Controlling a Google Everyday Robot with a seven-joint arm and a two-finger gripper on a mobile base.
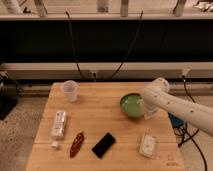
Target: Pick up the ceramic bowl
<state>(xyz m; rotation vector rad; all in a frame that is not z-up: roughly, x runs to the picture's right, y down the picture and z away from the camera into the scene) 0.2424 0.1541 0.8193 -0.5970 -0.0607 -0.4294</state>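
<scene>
Bowl work is underway: the ceramic bowl [131, 105] sits tilted at the tabletop's [100, 120] one to two o'clock side, its right rim seemingly raised by the gripper [148, 108], whose fingers appear clenched on that rim. The plastic cup [70, 90] stands well apart at ten o'clock.

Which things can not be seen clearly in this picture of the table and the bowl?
- Gripper: in the camera view, hidden behind the white arm at the right rim of the ceramic bowl.
- Bowl's right edge: covered by the arm.
- Small white package: its markings are too small to read.
</scene>
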